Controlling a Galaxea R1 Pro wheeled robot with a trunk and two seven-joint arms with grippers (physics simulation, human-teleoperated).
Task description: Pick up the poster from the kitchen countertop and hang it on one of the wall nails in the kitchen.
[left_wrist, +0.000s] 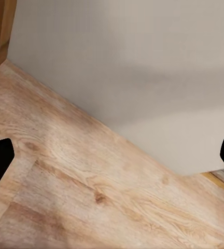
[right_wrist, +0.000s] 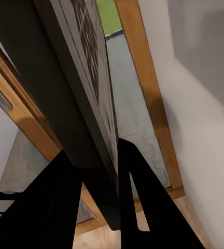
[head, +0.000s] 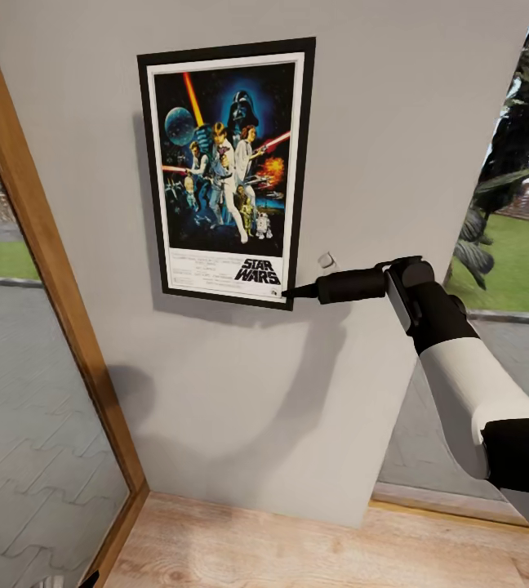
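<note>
Grey wall [head: 395, 122] is behind the poster [head: 226, 171]; right gripper [head: 291, 291] pinches its lower corner. Hanging it on a nail and release remain, judging by this.

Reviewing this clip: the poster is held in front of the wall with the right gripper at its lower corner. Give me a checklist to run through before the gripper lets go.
1. Right gripper holds the poster at its lower right corner: ok; the right wrist view shows the fingers either side of the frame edge.
2. Poster lies flat against the wall: not ok, it is held off the wall in the head view.
3. Poster hangs straight: not ok, it looks slightly tilted.
4. Poster is caught on a nail: not ok, it is still held off the wall.
5. Small fitting on the wall beside the gripper stays free of the arm: cannot tell.
6. Left gripper is out of the way, facing the wooden floor: ok.
</note>
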